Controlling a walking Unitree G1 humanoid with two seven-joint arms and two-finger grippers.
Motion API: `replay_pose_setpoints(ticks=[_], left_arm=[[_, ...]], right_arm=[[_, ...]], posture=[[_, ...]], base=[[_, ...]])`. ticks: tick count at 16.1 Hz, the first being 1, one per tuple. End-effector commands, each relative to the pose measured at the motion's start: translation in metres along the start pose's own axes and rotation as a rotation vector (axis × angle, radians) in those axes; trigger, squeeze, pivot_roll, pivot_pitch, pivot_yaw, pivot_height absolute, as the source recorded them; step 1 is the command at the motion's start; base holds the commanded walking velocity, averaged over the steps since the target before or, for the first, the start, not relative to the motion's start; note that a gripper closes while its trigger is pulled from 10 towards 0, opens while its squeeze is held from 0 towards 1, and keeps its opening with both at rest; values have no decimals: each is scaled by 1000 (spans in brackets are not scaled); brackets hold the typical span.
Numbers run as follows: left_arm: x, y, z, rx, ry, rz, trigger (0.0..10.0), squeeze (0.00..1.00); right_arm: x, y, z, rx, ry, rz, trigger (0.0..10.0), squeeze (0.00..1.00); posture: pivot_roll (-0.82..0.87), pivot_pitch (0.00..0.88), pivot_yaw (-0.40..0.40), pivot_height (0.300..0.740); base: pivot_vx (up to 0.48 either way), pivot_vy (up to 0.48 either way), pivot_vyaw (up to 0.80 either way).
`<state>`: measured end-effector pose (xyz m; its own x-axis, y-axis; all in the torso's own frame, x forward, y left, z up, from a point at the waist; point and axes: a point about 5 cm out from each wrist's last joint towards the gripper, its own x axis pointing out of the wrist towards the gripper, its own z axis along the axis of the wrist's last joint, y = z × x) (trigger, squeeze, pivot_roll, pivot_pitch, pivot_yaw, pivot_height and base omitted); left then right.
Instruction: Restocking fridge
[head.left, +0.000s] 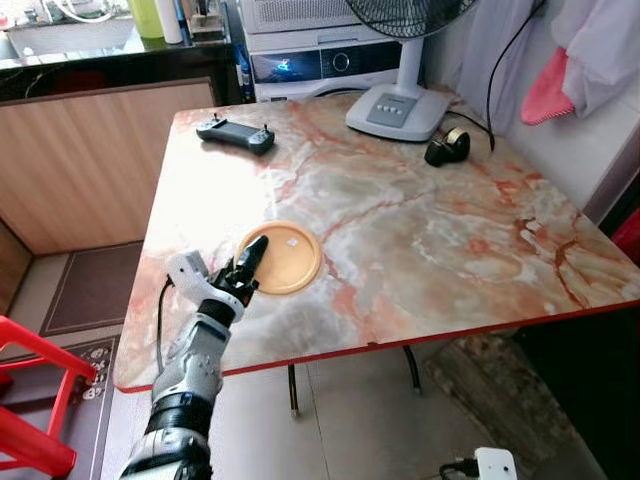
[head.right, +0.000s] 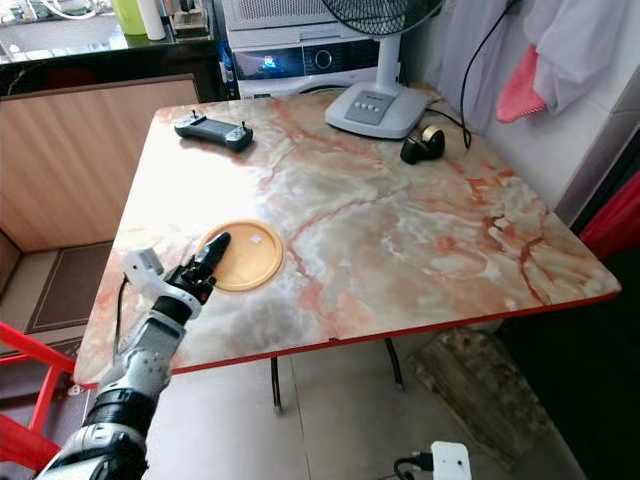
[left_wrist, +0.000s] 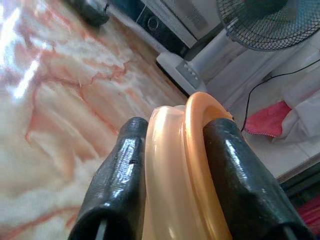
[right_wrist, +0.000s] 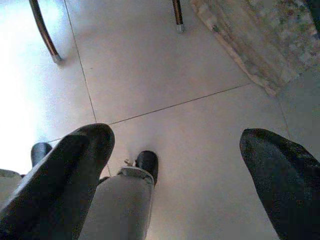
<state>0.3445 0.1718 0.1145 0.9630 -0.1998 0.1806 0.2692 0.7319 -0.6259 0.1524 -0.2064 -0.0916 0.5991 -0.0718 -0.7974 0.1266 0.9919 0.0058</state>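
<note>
Nearest us, the right gripper (right_wrist: 175, 175) hangs over the tiled floor (right_wrist: 165, 65), its two fingers spread wide with nothing between them; two table legs (right_wrist: 42, 30) are cut off at the frame edge. The left gripper (head.left: 250, 265) reaches over the near left part of the marble table (head.left: 420, 230) and pinches the near rim of one orange plate (head.left: 290, 262). In the left wrist view the two fingers (left_wrist: 117, 180) press on either side of the rim, which appears there as a double edge, so we cannot tell whether one plate or two stacked ones are held. The plate is held above the table.

Farther back we count one black controller (head.left: 234, 133) at the far left, one small dark object (head.left: 447, 148) at the far right, too small to identify, and one fan (head.left: 400, 105) whose head is cut off at the top. Behind the table stands one appliance (head.left: 320, 62), partly hidden by the fan.
</note>
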Motion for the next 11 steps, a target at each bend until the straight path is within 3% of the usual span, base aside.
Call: replay_pose_setpoints(ticks=[1,3,4,6,8,10,11], left_arm=[[1,-5,5,24,-10,-15,0,0],[-1,-4,8,56,-12,-2,0,0],[-1,-2,11,102,-23,24,10000,0],[-1,-2,16,244,-31,87,10000,0],[2,-11,19,431,-37,80,10000,0],[6,-20,23,544,-40,55,10000,0],[7,-22,23,552,-41,50,10000,0]], right_arm=[[1,2,2,11,-10,-3,10000,0],[2,3,6,14,-14,-3,10000,0],[3,3,8,15,-17,-2,10000,0],[4,4,13,30,-36,-7,10000,0],[5,5,18,66,-48,-18,10000,0],[6,7,20,85,-57,-15,10000,0],[6,7,21,88,-58,-15,10000,0]], posture=[[-49,0,40,740],[-31,0,38,740],[-28,0,34,740],[-19,0,34,740],[0,0,42,740],[9,0,54,740],[9,0,58,740]], base=[[0,0,0],[0,0,0],[0,0,0],[0,0,0],[0,0,0],[0,0,0],[0,0,0]])
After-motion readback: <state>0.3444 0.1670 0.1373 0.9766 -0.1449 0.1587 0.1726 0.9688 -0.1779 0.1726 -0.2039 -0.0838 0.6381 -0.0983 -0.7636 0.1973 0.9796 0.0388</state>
